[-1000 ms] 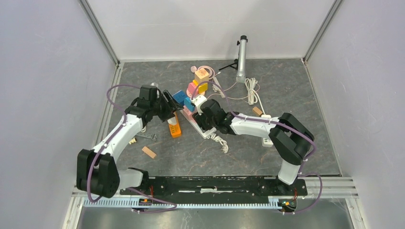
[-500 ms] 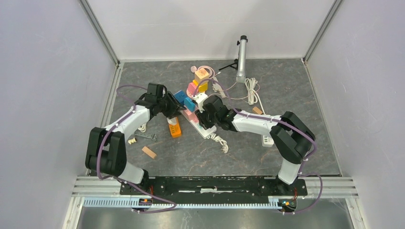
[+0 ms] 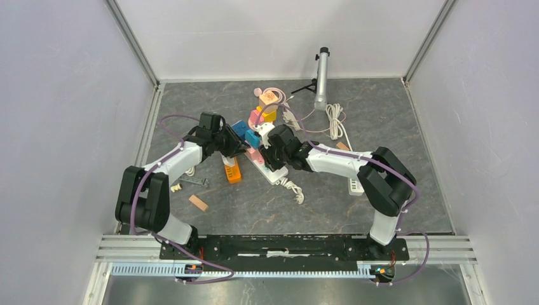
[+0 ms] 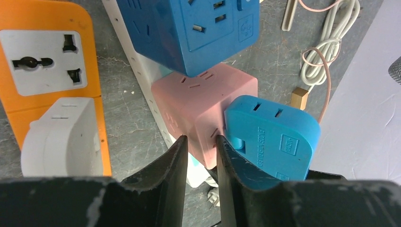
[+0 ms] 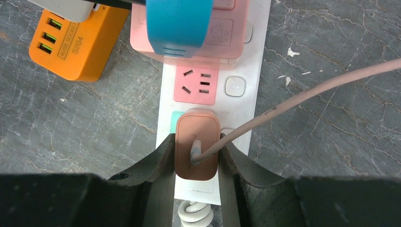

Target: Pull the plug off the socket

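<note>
jaws of left gripper [image 4: 201, 140] narrowed at edge of pink cube adapter [image 4: 198, 101]; cannot tell whether they pinch it. right gripper [image 5: 196, 141] clamped on peach plug [image 5: 197, 130], plug seated in white power strip [image 5: 257, 71]. risk: strip lifts with plug if left brace slips, toppling the adapter

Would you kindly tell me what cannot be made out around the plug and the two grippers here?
Right wrist: the prongs of the pink plug, hidden under its own body on the white power strip.
Top external: the plug itself, covered by the right gripper.
Left wrist: whether the left gripper actually touches the pink cube adapter; its own tips hide the contact.
Left wrist: the label on the light-blue adapter, turned sideways and too small to read.
</note>
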`<move>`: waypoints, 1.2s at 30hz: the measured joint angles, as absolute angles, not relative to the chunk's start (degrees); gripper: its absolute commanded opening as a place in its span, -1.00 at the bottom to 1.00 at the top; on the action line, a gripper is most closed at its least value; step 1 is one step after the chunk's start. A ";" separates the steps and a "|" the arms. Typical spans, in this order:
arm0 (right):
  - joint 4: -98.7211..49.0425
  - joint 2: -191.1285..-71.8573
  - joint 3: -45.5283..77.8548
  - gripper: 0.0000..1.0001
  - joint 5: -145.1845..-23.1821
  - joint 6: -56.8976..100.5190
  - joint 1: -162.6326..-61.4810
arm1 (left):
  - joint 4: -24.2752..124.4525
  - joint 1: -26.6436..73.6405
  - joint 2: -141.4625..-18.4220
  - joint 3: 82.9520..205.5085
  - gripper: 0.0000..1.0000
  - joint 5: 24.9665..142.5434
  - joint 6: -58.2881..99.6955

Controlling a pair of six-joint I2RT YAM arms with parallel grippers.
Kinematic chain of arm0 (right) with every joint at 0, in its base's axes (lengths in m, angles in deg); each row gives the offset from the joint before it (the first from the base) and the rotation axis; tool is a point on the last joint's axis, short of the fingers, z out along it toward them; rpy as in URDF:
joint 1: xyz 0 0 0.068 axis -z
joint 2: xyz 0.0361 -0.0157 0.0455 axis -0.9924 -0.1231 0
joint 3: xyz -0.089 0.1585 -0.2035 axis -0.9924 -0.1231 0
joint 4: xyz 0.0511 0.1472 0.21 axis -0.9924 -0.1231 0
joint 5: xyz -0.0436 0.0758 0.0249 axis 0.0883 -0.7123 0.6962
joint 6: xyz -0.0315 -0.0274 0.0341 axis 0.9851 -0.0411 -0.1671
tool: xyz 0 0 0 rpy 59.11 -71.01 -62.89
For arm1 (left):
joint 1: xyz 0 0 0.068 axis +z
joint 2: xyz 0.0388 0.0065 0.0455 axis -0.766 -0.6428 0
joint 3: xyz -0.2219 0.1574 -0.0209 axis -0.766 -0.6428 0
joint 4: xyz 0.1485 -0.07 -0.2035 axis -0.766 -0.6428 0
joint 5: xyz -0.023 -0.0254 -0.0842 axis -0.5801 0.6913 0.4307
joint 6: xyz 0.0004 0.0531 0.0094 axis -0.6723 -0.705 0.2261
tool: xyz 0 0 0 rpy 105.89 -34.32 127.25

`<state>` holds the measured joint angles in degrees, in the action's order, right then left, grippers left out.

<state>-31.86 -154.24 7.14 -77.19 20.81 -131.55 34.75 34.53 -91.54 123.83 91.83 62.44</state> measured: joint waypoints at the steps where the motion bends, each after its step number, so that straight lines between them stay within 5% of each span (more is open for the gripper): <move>1: -32.15 -154.29 7.33 -1.00 -77.34 20.75 -131.51 | 35.12 34.49 -91.54 123.61 -0.34 91.81 62.44; 27: -31.49 -150.22 7.20 -1.00 -77.89 19.43 -131.33 | 40.13 33.77 -88.65 119.33 -0.41 88.84 61.88; 36: -31.21 -148.65 14.74 -1.00 -72.14 22.17 -138.22 | 39.38 33.73 -88.65 119.68 -0.34 88.53 61.77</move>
